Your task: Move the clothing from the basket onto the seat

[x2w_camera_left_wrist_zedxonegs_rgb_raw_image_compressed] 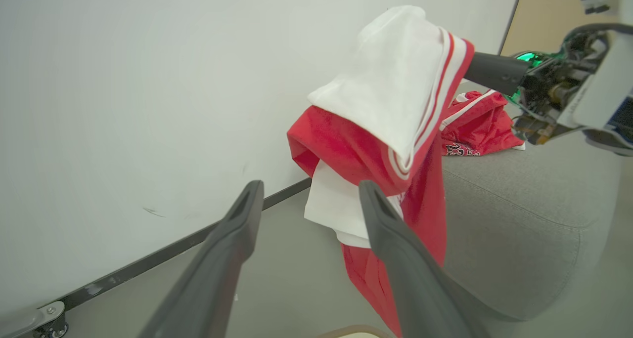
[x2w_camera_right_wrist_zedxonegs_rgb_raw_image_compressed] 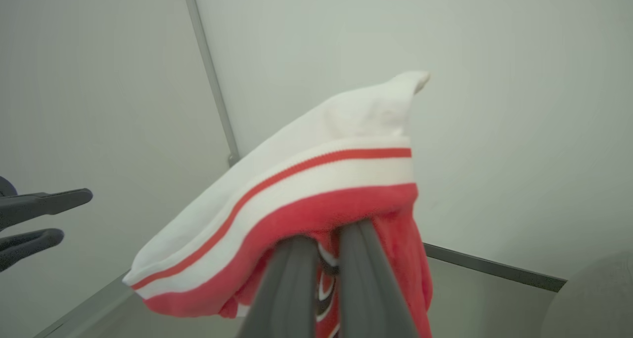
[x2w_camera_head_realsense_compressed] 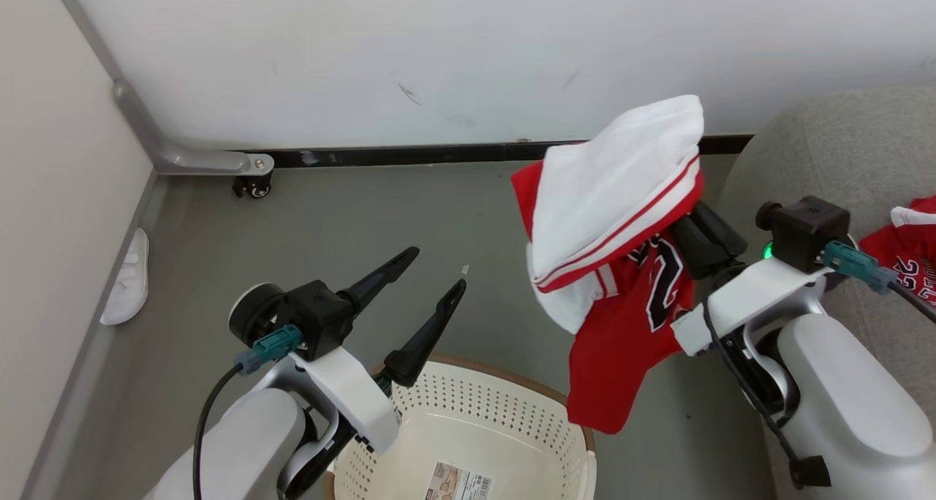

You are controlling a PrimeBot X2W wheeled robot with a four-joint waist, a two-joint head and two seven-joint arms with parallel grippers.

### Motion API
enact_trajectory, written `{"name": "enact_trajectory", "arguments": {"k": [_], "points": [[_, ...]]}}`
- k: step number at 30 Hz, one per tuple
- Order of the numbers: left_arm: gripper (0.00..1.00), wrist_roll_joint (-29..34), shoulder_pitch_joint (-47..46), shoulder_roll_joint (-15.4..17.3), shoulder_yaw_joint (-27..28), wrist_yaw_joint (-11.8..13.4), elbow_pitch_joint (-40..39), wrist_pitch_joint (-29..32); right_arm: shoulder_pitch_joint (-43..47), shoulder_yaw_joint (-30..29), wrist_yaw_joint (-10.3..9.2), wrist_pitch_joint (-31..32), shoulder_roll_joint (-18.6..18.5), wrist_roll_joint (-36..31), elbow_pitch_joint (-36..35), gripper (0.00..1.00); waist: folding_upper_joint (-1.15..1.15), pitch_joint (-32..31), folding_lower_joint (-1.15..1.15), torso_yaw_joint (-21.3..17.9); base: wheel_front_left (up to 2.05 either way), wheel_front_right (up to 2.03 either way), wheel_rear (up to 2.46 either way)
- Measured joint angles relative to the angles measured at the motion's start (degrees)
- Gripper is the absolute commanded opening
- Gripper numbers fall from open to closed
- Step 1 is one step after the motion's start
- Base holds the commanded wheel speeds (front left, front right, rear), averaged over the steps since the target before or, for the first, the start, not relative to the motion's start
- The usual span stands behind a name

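while the right gripper [x2w_camera_right_wrist_zedxonegs_rgb_raw_image_compressed: 327, 241] clamps the hanging jersey [x2w_camera_head_realsense_compressed: 621, 317], the seat [x2w_camera_head_realsense_compressed: 826, 149] seemingly lies just right of it; left gripper [x2w_camera_head_realsense_compressed: 437, 268] gapes wide.

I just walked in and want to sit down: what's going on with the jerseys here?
The right tool is shut on a red-and-white jersey, holding it in the air beside the grey sofa. The left tool stands open above the basket, holding nothing. A second jersey lies on the sofa.
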Motion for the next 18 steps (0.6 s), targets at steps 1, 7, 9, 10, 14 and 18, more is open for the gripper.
{"name": "enact_trajectory", "arguments": {"k": [1, 7, 9, 10, 14, 18], "points": [[1.0, -0.2, 0.3, 0.0, -0.1, 0.0, -0.1, 0.0, 0.5, -0.7, 0.0, 0.0, -0.2, -0.3, -0.3, 0.0, 0.0, -0.1, 0.0, -0.2, 0.0, 0.0, 0.0], [1.0, -0.9, 0.8, 0.0, -0.9, 0.0, -0.7, 0.0, 2.3, -3.9, 0.0, 0.0, -0.7, -1.7, -2.7, 0.0, 0.0, -0.5, 0.0, -1.8, 0.0, 0.0, 0.0], [1.0, -1.0, 1.2, 0.0, -1.0, 0.0, -1.1, 0.0, 2.9, -5.1, 0.0, 0.0, -0.9, -2.0, -3.9, 0.0, 0.0, -0.6, 0.0, -2.4, 0.0, 0.0, 0.0], [1.0, -1.0, 1.5, 0.0, -1.2, -0.1, -1.2, 0.0, 3.4, -5.5, 0.0, 0.0, -1.1, -2.3, -4.3, 0.0, 0.0, -0.7, 0.0, -2.7, 0.0, 0.0, 0.0], [1.0, -1.1, 2.2, 0.0, -1.6, -0.1, -1.3, 0.0, 4.6, -7.0, 0.0, 0.0, -1.5, -3.0, -5.8, 0.0, 0.0, -0.9, 0.0, -3.6, 0.0, 0.0, 0.0], [1.0, -1.5, 2.9, 0.0, -1.9, -0.1, -1.5, -0.1, 5.6, -8.9, 0.0, 0.0, -1.6, -4.2, -8.0, 0.0, 0.0, -1.2, 0.0, -4.9, 0.0, 0.0, 0.0]]}}
